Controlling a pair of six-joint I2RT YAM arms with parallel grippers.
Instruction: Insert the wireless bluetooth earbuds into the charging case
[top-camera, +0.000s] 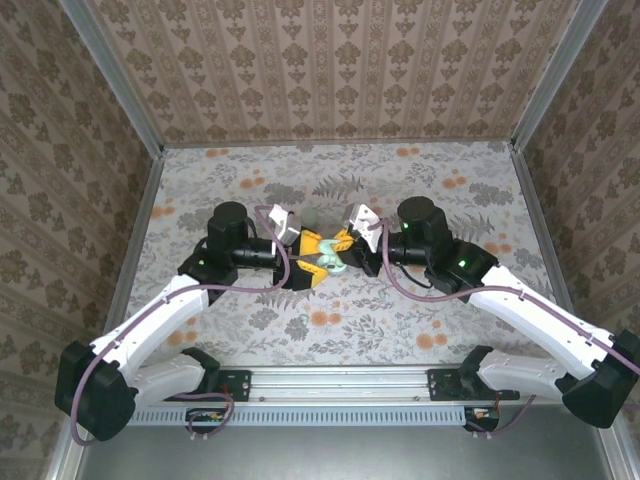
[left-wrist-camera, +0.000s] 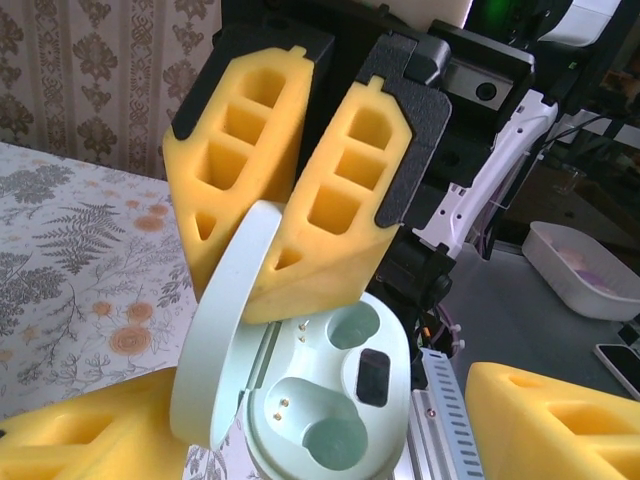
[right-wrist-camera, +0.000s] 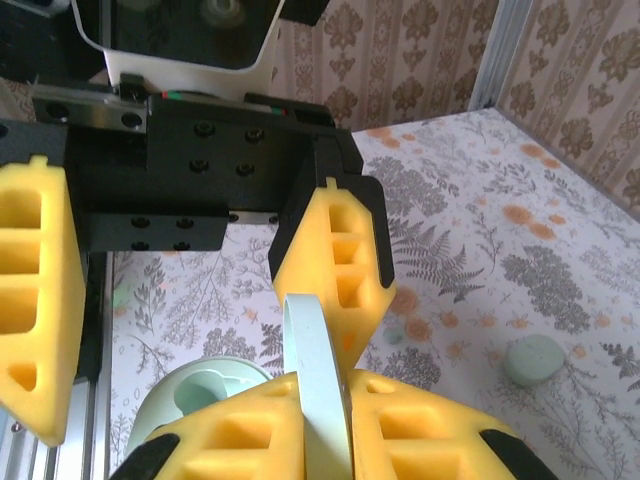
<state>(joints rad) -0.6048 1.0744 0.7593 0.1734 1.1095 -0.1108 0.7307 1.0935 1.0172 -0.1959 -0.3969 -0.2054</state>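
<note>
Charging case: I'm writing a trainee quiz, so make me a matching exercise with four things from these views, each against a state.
Things:
1. lid
2. earbud wells
3. right pincer
4. left pincer

States:
A. open, one finger on either side of the case
B. empty
C. swung up, standing open
D. shut on the lid's edge

Pairs: 1-C, 2-B, 3-D, 4-A
</note>
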